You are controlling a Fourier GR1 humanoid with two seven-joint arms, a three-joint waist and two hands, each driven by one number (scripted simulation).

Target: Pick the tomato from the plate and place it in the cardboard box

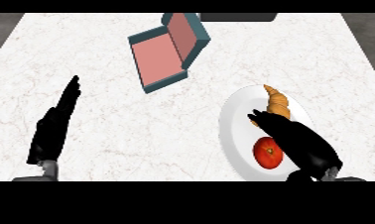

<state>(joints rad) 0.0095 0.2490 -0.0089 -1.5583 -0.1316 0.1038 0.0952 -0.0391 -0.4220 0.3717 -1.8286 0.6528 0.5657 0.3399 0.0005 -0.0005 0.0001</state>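
Head view looks steeply down on a pale marbled tabletop (110,119). Toward the right of it lies a white plate (236,134), and on the plate sit two things: a red tomato (267,152) in the near part and an orange-brown croissant (278,103) in the far part. The two lie near each other but apart, with the robot's right hand (296,141) between and above them. That black hand reaches over the plate from the lower right, its fingers (260,118) stretched out fairly straight toward the near end of the croissant and covering part of it. The tomato shows just beside the palm, on the hand's left side, and the fingers are not curled round it; whether the palm touches the tomato cannot be told.

Farther back, left of the plate and well apart from it, stands the box (162,57): a shallow tray with teal walls and a pinkish floor, its hinged lid tilted up at the far right side. Nothing lies inside the tray. A dark flat object (238,17) sits at the far edge behind the box.

At the left edge the left hand (53,126) rests open, fingers straight and pointing away, holding nothing
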